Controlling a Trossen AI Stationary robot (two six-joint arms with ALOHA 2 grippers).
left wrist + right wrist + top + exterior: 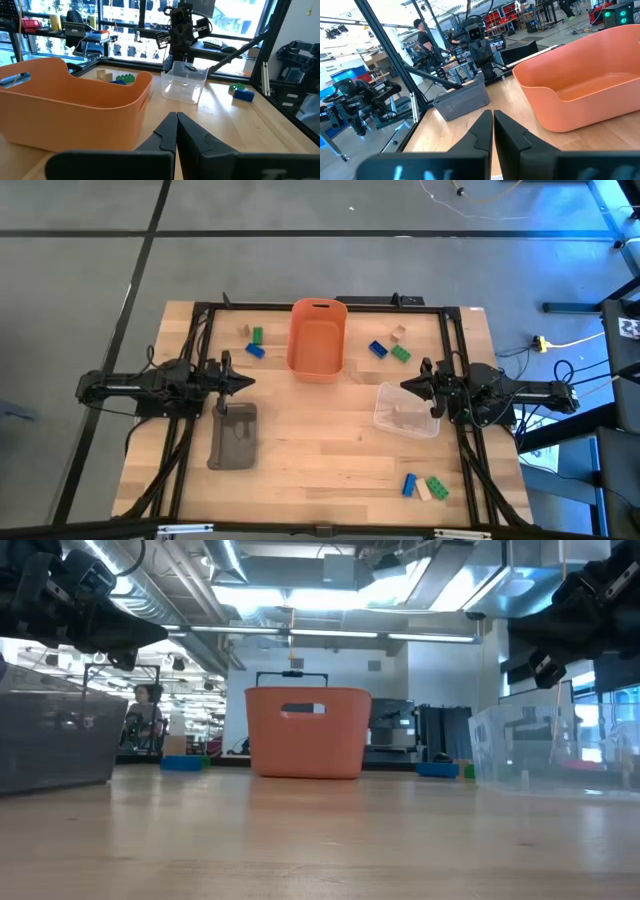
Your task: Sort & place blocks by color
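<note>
Three blocks (424, 486) lie lower right, three (390, 347) upper right, three (252, 340) upper left. Left gripper (246, 383) and right gripper (408, 386) sit clenched, empty.

Left tool (176, 131) closed, facing orange bin (75, 107), clear tub (184, 82).

Overhead, table-level, two facing wrist views — shared orange bin (317, 338).

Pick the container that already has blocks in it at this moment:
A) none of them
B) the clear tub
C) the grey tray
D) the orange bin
A: the orange bin, grey tray and clear tub all look empty, and every block visible lies on the table.
</note>
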